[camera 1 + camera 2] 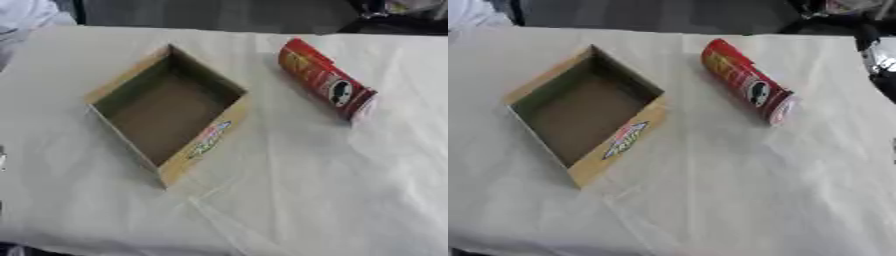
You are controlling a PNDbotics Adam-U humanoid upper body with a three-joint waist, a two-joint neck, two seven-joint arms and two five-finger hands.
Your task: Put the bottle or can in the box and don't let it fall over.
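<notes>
Looking at a tall red can (325, 80) lying flat on its side on the white tablecloth (332, 200), just right of the open cardboard box (206, 145) and not touching it, lidded end pointing toward the near right. Probably light and fairly stiff, likely a cardboard tube, so easy to dent if squeezed and keen to roll on that cloth. Best to wrap around the middle of the body, not the ends, then tip upright before lowering onto the box floor. Tall and narrow, so tippy once standing. Can't tell anything about either hand's fingers: no hand clearly showing, just a black-and-silver bit (878, 57) at the right edge of the right eye view, maybe the right arm.
</notes>
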